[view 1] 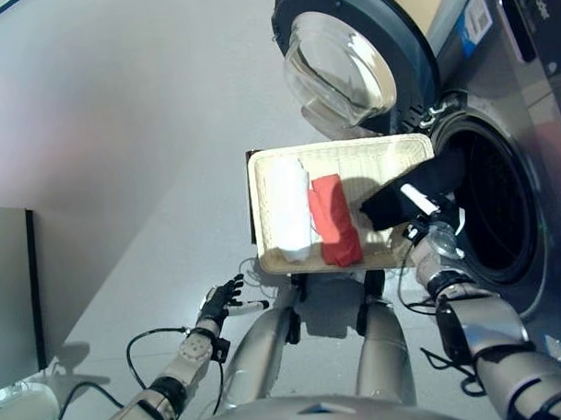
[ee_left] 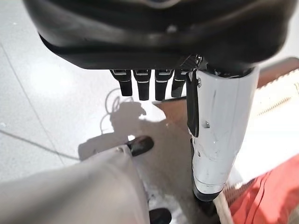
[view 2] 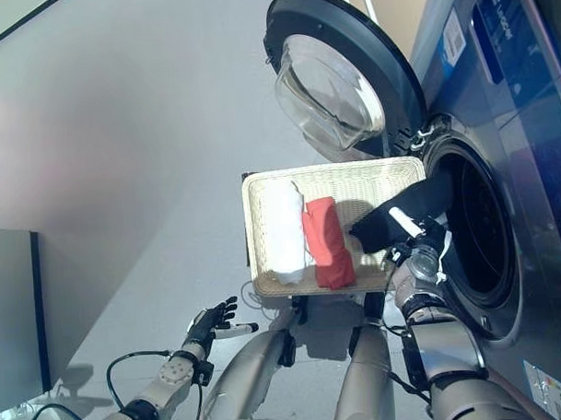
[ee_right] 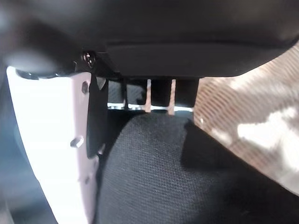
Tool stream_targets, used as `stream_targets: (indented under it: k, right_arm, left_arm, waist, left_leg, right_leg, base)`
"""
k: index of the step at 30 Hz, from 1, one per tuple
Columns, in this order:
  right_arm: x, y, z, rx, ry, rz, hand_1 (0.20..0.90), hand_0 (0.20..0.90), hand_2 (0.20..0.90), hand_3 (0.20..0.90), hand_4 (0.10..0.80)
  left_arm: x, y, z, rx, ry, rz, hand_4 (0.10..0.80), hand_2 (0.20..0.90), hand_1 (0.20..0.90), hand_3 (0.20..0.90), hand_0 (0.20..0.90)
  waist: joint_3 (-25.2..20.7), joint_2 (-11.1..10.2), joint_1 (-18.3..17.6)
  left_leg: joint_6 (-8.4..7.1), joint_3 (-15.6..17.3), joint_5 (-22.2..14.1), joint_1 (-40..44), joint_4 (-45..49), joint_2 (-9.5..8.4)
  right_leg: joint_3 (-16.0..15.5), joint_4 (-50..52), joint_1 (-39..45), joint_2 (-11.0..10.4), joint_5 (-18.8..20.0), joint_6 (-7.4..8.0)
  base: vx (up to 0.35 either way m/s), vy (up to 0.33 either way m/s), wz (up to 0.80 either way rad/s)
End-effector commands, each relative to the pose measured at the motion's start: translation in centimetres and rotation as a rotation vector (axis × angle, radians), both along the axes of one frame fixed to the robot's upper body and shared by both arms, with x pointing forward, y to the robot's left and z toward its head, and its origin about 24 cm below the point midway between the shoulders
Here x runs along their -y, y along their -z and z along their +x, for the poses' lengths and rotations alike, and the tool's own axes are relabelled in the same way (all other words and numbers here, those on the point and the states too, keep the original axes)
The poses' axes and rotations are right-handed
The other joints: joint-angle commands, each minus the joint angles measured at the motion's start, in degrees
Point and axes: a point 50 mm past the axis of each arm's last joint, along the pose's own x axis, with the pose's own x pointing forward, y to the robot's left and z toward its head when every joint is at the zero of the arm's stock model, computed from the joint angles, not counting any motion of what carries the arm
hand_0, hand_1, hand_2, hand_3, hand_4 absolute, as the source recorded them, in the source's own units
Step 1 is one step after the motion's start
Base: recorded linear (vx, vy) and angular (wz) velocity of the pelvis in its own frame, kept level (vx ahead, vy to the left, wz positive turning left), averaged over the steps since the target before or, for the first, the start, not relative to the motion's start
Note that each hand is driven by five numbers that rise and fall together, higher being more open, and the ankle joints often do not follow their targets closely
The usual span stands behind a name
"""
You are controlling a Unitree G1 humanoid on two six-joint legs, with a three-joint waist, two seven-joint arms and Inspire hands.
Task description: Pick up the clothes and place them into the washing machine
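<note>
The washing machine (view 1: 526, 118) is seen at the right side of the scene, and its round door (view 1: 354, 60) is swung fully open, so that the dark drum opening (view 1: 492, 203) is exposed. The grey floor (view 1: 121, 133) is spread on the left side of the scene.

A cream woven basket (view 1: 371, 152) is placed just beside the drum opening, with one short side almost touching the front of the machine. Three clothes are found in or at it. A white cloth (view 1: 290, 210) is lying in the half of the basket that is far from the machine. A red cloth (view 1: 334, 219) is lying next to it, touching it, nearer to the machine. A black cloth (view 1: 418, 189) is raised over the end of the basket that is closest to the machine, and it is stretched from there toward the edge of the drum opening; it is not seen inside the drum.

The right hand (view 2: 412, 235) is closed around the black cloth: in the right wrist view the dark fabric (ee_right: 187, 177) is pressed against the fingers (ee_right: 161, 93) beside the white-covered thumb (ee_right: 81, 154).

The left hand (view 1: 221, 302) is kept low, well apart from the machine and just beside the corner of the basket far from it. Its fingers (ee_left: 140, 86) are relaxed and fully open, the thumb (ee_left: 217, 140) is straight, and nothing is held.
</note>
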Motion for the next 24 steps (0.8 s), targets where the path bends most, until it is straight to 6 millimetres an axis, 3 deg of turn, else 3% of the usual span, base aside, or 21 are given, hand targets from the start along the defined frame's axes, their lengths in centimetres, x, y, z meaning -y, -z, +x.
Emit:
stream_targets:
  k: [1, 5, 10, 13, 14, 15, 16, 17, 19, 24]
  right_arm:
    - [3.3, -5.4, 0.7, 0.345, 0.197, 0.004, 0.200, 0.200, 0.200, 0.200, 0.300]
    - [3.6, -6.3, 0.8, 0.407, 0.235, 0.021, 0.200, 0.200, 0.200, 0.200, 0.300]
    - [4.7, -8.2, 0.8, 0.467, 0.256, -0.014, 0.200, 0.200, 0.200, 0.200, 0.300]
    - [5.5, -9.8, 1.1, 0.515, 0.281, -0.020, 0.200, 0.200, 0.200, 0.200, 0.300]
    - [5.9, -10.2, 1.1, 0.519, 0.288, -0.026, 0.200, 0.200, 0.200, 0.200, 0.300]
    - [6.1, -11.0, 1.3, 0.537, 0.285, -0.037, 0.200, 0.200, 0.200, 0.200, 0.300]
    - [6.1, -11.3, 1.4, 0.545, 0.282, -0.037, 0.200, 0.200, 0.200, 0.200, 0.300]
    - [6.1, -11.3, 1.5, 0.546, 0.282, -0.036, 0.200, 0.200, 0.200, 0.200, 0.300]
    - [6.6, -11.9, 1.4, 0.544, 0.298, -0.043, 0.200, 0.200, 0.200, 0.200, 0.300]
    - [7.9, -13.6, 1.2, 0.545, 0.341, -0.097, 0.200, 0.200, 0.200, 0.200, 0.300]
  left_arm:
    - [-0.1, -0.2, 0.0, 0.038, -0.060, -0.011, 0.800, 0.900, 0.900, 0.900, 0.900]
    - [-0.1, -0.3, 0.3, 0.044, -0.068, -0.015, 0.800, 0.900, 0.900, 0.900, 0.900]
    - [-0.6, -0.6, 1.0, 0.063, -0.100, -0.015, 0.800, 0.900, 0.900, 0.900, 0.900]
    - [-1.6, -0.7, 1.2, 0.062, -0.131, 0.009, 0.800, 0.900, 0.900, 0.900, 0.900]
    - [-2.0, -0.5, 1.1, 0.049, -0.139, 0.025, 0.800, 0.900, 0.900, 0.900, 0.900]
    - [-2.4, -0.5, 1.0, 0.044, -0.150, 0.036, 0.800, 0.900, 0.900, 0.900, 0.900]
    - [-2.6, -0.4, 1.0, 0.040, -0.158, 0.042, 0.800, 0.900, 0.900, 0.900, 0.900]
    - [-2.6, -0.4, 1.0, 0.041, -0.158, 0.042, 0.800, 0.900, 0.900, 0.900, 0.900]
    - [-3.3, -0.5, 1.0, 0.039, -0.175, 0.065, 0.800, 0.900, 0.900, 0.900, 0.900]
    - [-4.6, -0.6, 1.0, 0.049, -0.234, 0.084, 0.800, 0.900, 0.900, 0.900, 0.900]
  waist:
    - [-0.4, 1.1, -1.4]
    - [0.1, 0.5, -1.3]
    - [1.9, -1.8, -2.2]
    - [2.5, -4.4, -2.4]
    - [2.2, -5.3, -2.5]
    - [2.7, -5.8, -2.3]
    - [2.3, -6.3, -2.2]
    - [2.7, -6.2, -2.2]
    - [2.2, -7.1, -1.7]
    - [2.6, -7.5, -1.3]
  left_leg:
    - [-4.55, -1.0, -2.9, -3.2, 4.0, -0.07]
    - [-4.42, -1.0, -3.1, -4.2, 5.0, 0.12]
    - [-4.48, -1.4, -5.1, -8.5, 11.9, -0.03]
    - [-4.25, -1.8, -8.5, -12.7, 20.1, 0.52]
    - [-4.23, -2.3, -11.5, -13.2, 23.1, 0.34]
    - [-3.90, -1.9, -10.9, -14.9, 25.1, 0.69]
    - [-3.86, -2.3, -13.4, -15.4, 26.9, 0.67]
    - [-3.66, -1.8, -11.9, -16.2, 27.0, 0.85]
    - [-3.40, -2.3, -15.9, -17.6, 31.6, 0.79]
    - [-2.71, -1.6, -18.5, -20.5, 36.6, 0.52]
  right_leg:
    - [-0.8, -9.9, 6.2, 1.5, 4.6, -0.82]
    - [-0.5, -10.0, 5.7, 1.7, 4.9, -0.78]
    - [-1.3, -5.8, 2.7, 1.7, 3.9, -1.11]
    - [-1.8, 1.4, -0.7, 1.9, 1.2, -2.01]
    - [-1.5, 3.7, -1.2, 2.0, -0.9, -1.90]
    - [-2.0, 5.6, -2.7, 1.9, -0.2, -2.19]
    - [-1.7, 7.3, -3.2, 2.0, -2.2, -1.87]
    - [-2.2, 7.4, -3.9, 1.9, -1.0, -2.21]
    - [-2.2, 11.4, -5.2, 1.6, -4.1, -1.83]
    - [-2.3, 15.5, -8.1, 0.9, -5.7, -1.65]
  base:
    - [-0.025, 0.032, -0.08]
    - [-0.029, -0.002, -0.09]
    - [-0.072, -0.019, 0.05]
    - [-0.028, -0.027, 0.07]
    - [-0.037, 0.012, 0.18]
    - [0.073, 0.011, 0.17]
    - [-0.118, 0.035, 0.12]
    - [0.095, 0.018, 0.09]
    - [0.051, 0.052, 0.01]
    - [-0.006, 0.072, -0.02]
